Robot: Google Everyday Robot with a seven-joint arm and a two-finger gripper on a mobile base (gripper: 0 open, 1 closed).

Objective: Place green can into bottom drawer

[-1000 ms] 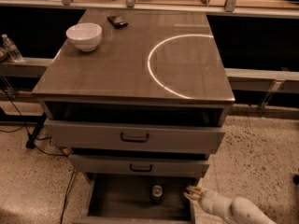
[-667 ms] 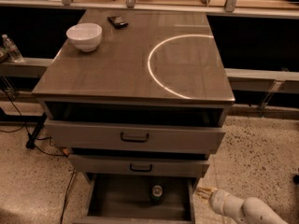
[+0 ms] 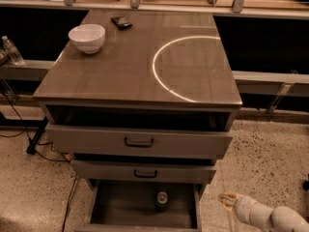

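Observation:
The green can stands upright inside the open bottom drawer, about halfway back in its open part and a little right of centre; its silver top shows. My gripper is low at the right of the camera view, outside the drawer and to the right of its side wall, apart from the can. It holds nothing that I can see.
Two wider grey drawers with black handles stand partly open above the bottom one. A white bowl and a small dark object sit on the cabinet top. A plastic bottle stands at the far left. Cables lie on the speckled floor at left.
My gripper and arm have drawn back to the right and out of the drawer area. The green can stays standing in the bottom drawer.

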